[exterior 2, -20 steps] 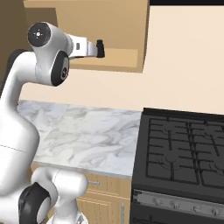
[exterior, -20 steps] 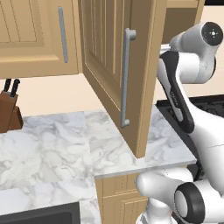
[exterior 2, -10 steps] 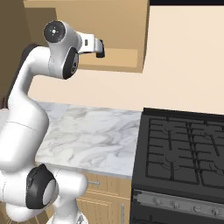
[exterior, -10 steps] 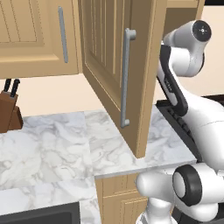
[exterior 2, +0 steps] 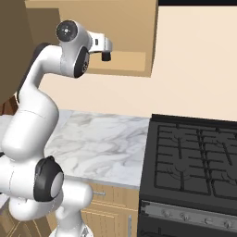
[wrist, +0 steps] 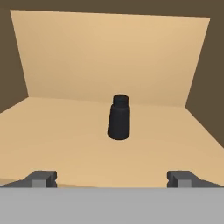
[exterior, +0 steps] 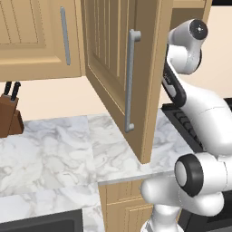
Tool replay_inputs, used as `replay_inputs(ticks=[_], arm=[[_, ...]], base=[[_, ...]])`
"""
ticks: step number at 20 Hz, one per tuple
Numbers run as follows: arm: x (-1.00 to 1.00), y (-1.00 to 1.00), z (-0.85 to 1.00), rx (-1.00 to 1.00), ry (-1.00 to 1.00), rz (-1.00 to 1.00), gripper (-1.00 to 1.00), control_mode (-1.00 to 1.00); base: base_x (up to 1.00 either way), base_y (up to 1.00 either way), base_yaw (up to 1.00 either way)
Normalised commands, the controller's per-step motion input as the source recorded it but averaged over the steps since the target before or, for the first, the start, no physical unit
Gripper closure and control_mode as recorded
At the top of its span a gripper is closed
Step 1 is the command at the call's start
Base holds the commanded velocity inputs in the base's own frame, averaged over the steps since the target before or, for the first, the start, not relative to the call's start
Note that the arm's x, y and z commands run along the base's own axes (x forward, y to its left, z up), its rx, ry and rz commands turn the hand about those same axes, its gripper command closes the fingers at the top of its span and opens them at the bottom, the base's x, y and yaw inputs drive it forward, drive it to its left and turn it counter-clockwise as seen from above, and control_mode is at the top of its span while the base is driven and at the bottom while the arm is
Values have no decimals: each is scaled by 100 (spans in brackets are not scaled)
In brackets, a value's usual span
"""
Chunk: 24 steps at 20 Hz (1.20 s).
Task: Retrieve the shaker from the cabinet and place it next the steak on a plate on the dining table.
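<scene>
Arm swung further toward cabinet (exterior 2: 134, 28), tool (exterior 2: 106, 52) level, spread wide, facing upright shaker (wrist: 119, 117)

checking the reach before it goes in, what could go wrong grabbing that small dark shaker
1. The small, nearly black cylindrical shaker stands upright and alone on the tan cabinet shelf; a fingertip nudging it could tip it.
2. The open tool sits short of it, so shutting now would likely miss.

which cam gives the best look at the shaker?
Hand view: the shaker stands upright on the cabinet shelf, centred ahead of the open gripper. Left base view gives the open door; right base view, the cabinet's inside.
</scene>
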Motion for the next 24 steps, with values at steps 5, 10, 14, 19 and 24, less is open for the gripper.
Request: replay_inputs(ticks=[5, 10, 14, 19, 24], arm=[[35, 0, 0, 0, 0, 0, -100, -100], [33, 0, -5, 0, 0, 0, -100, -100], [33, 0, -11, 0, 0, 0, -100, -100], [34, -1, -14, 0, 0, 0, -100, -100], [35, -4, -9, 0, 0, 0, -100, -100]], base=[[0, 0, 0], [0, 0, 0], [0, 0, 0], [0, 0, 0], [0, 0, 0]])
